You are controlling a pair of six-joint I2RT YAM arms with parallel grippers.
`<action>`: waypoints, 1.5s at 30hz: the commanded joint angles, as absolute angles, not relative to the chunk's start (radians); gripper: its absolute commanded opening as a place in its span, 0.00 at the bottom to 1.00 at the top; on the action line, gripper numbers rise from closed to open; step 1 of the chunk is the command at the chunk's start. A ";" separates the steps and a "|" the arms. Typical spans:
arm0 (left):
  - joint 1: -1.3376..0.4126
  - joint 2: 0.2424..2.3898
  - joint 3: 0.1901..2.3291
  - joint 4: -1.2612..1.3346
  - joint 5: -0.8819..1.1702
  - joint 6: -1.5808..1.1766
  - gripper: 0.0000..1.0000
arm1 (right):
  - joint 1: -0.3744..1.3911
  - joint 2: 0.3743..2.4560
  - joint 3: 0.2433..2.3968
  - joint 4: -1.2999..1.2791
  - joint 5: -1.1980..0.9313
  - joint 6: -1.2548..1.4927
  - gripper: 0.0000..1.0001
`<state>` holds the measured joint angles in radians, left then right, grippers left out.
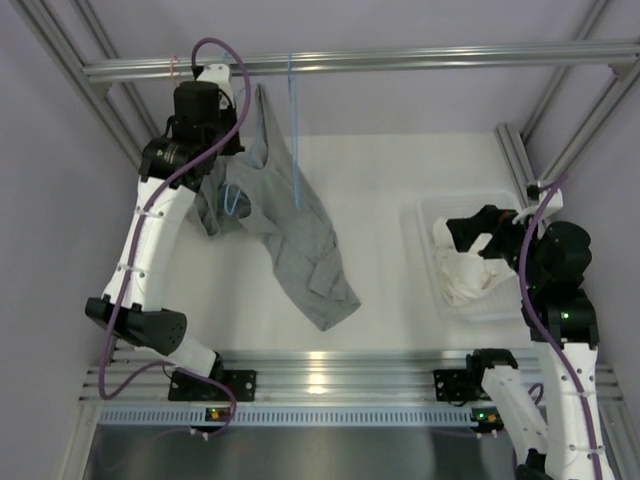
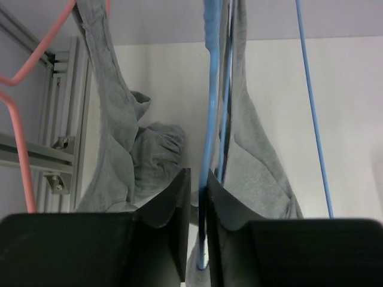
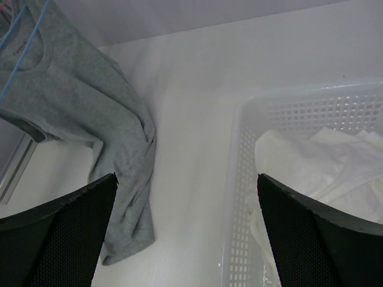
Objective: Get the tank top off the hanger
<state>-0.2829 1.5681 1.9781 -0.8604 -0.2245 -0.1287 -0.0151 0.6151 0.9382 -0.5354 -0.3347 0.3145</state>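
A grey tank top (image 1: 300,240) hangs on a blue wire hanger (image 1: 295,150) from the top rail, and its lower end lies crumpled on the white table. My left gripper (image 1: 232,136) is raised beside it. In the left wrist view the left gripper (image 2: 198,186) is shut on a blue hanger wire (image 2: 209,119), with the grey tank top (image 2: 257,167) draped on both sides. My right gripper (image 1: 482,238) is open and empty over the basket's left edge. The right wrist view shows the right gripper (image 3: 185,179) with its jaws wide apart, and the tank top (image 3: 114,137) to the left.
A white perforated basket (image 1: 428,215) holding white garments (image 1: 465,272) stands on the right of the table. A pink hanger (image 2: 24,149) hangs at the far left of the rail (image 1: 400,58). Aluminium frame posts stand at both back corners.
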 commanded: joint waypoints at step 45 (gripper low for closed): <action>-0.293 0.468 1.358 -1.220 0.162 -0.345 0.00 | 1.243 1.409 1.592 -0.298 0.105 0.032 0.80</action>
